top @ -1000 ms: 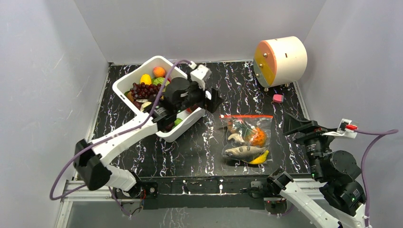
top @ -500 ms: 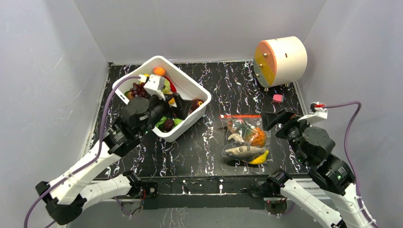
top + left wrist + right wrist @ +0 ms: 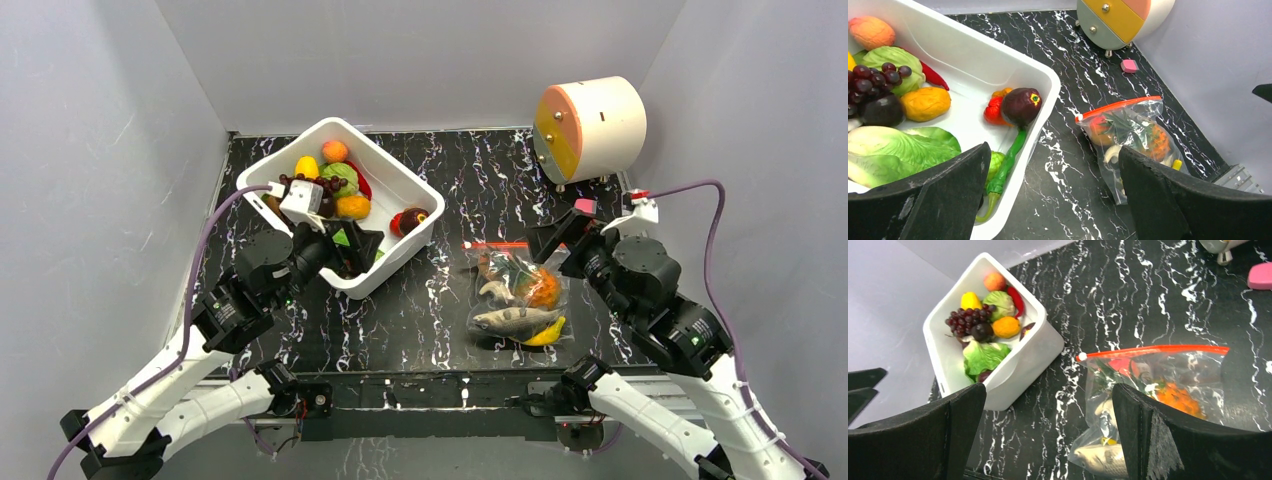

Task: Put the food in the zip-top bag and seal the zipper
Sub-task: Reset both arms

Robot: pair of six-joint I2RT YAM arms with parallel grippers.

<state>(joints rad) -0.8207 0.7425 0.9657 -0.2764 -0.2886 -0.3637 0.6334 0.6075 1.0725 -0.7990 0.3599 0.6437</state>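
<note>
The zip-top bag (image 3: 520, 295) lies flat on the black marble table, right of centre. Its red zipper (image 3: 518, 244) runs straight along the far edge. Inside it sits food: a grey fish (image 3: 512, 320), an orange pineapple (image 3: 542, 288) and a yellow banana (image 3: 548, 333). More food, including grapes (image 3: 310, 187) and greens, fills the white tub (image 3: 385, 270). My left gripper (image 3: 358, 250) hovers open over the tub's near corner, holding nothing. My right gripper (image 3: 562, 245) is open and empty above the bag's far right corner. The wrist views show the bag (image 3: 1133, 135) (image 3: 1158, 380) beyond open jaws.
A round cream cabinet with orange and yellow drawers (image 3: 590, 125) stands at the back right. A small pink block (image 3: 584, 207) lies in front of it. Grey walls close in the table on three sides.
My left arm drew back from over the tub's middle toward its near left corner. My right gripper swung forward and left to the bag's far right corner. Both stayed open.
</note>
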